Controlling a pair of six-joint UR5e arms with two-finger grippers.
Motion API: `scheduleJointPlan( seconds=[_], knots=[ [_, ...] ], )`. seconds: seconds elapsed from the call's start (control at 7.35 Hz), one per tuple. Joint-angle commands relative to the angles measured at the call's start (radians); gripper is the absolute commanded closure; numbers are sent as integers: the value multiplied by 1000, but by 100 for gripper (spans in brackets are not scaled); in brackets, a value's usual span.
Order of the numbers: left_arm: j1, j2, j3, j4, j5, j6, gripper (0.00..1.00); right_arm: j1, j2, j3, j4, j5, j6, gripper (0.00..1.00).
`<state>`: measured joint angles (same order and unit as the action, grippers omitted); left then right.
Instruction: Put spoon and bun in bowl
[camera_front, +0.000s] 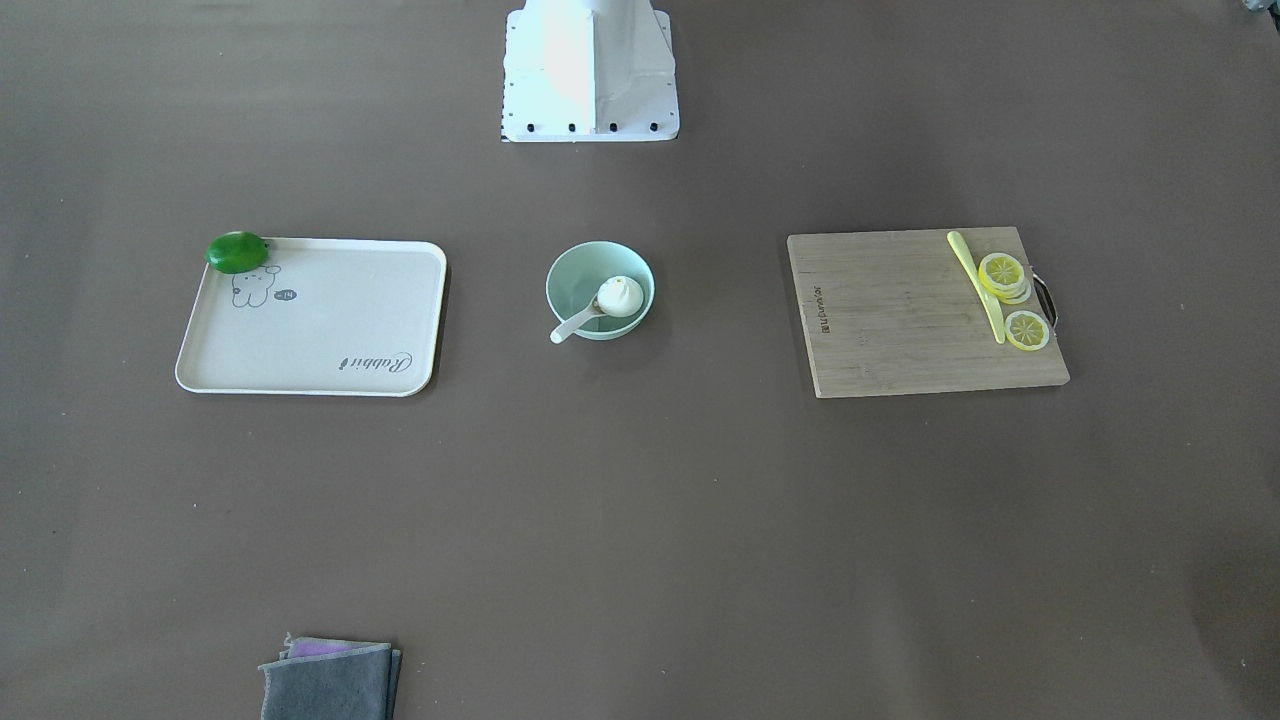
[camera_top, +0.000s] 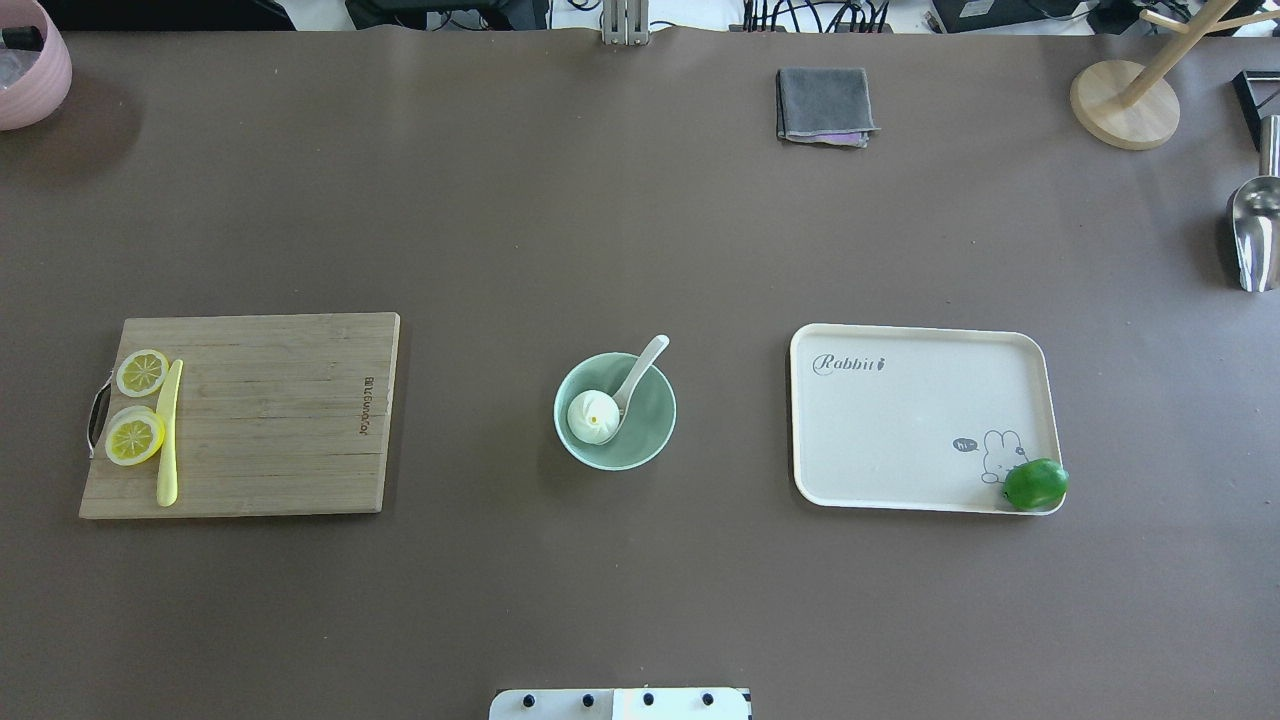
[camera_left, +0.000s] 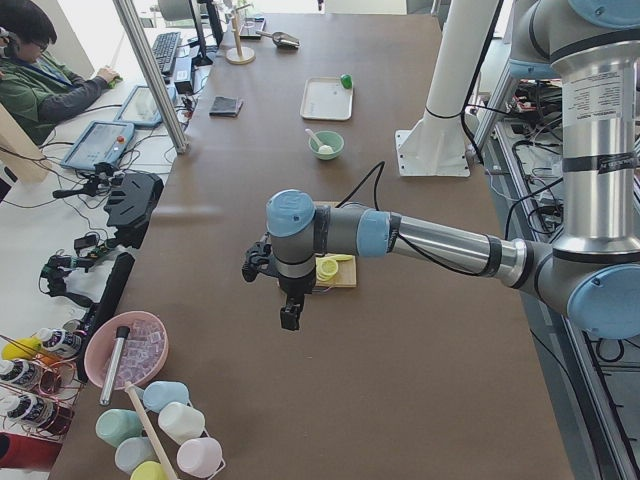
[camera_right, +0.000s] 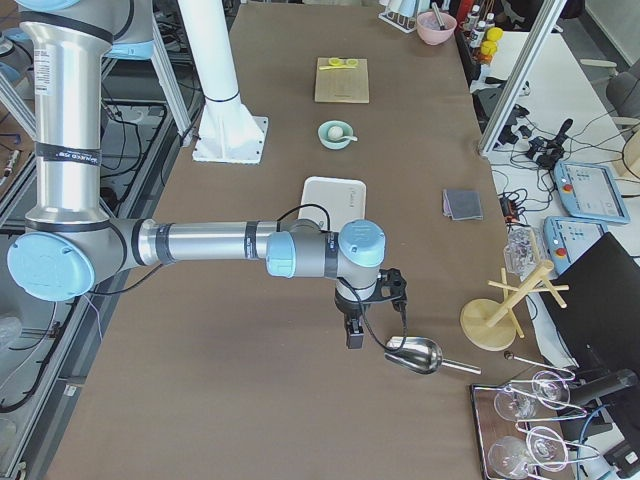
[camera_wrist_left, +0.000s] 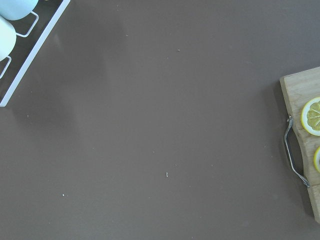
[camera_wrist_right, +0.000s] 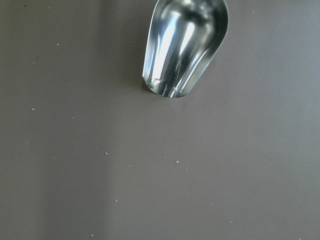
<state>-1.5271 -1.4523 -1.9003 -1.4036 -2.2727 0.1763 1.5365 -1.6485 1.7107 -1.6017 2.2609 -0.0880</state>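
The mint-green bowl (camera_front: 568, 280) stands at the table's middle and also shows in the overhead view (camera_top: 652, 412). The white bun (camera_front: 621, 296) lies inside it (camera_top: 592, 415). The white spoon (camera_front: 572, 325) rests in the bowl with its scoop beside the bun and its handle over the rim (camera_top: 646, 361). My left gripper (camera_left: 288, 312) hangs over bare table beyond the cutting board, far from the bowl. My right gripper (camera_right: 353, 336) hangs near a metal scoop, far from the bowl. Both show only in the side views, so I cannot tell if they are open or shut.
A wooden cutting board (camera_top: 280, 410) with lemon slices (camera_top: 135, 437) and a pale yellow knife (camera_top: 168, 435) lies on my left. A cream tray (camera_top: 900, 420) with a green lime (camera_top: 1035, 484) lies on my right. A grey cloth (camera_top: 824, 105), metal scoop (camera_top: 1255, 230) and wooden stand (camera_top: 1122, 104) are farther off.
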Motion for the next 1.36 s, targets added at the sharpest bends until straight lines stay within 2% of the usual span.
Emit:
scheduleJointPlan(
  seconds=[0.0, 1.22],
  knots=[
    [1, 3, 9, 0, 1, 0, 2, -1, -2, 3, 0, 9, 1, 0],
    [-1, 9, -5, 0, -7, -1, 2, -4, -25, 4, 6, 22, 1, 0]
  ],
)
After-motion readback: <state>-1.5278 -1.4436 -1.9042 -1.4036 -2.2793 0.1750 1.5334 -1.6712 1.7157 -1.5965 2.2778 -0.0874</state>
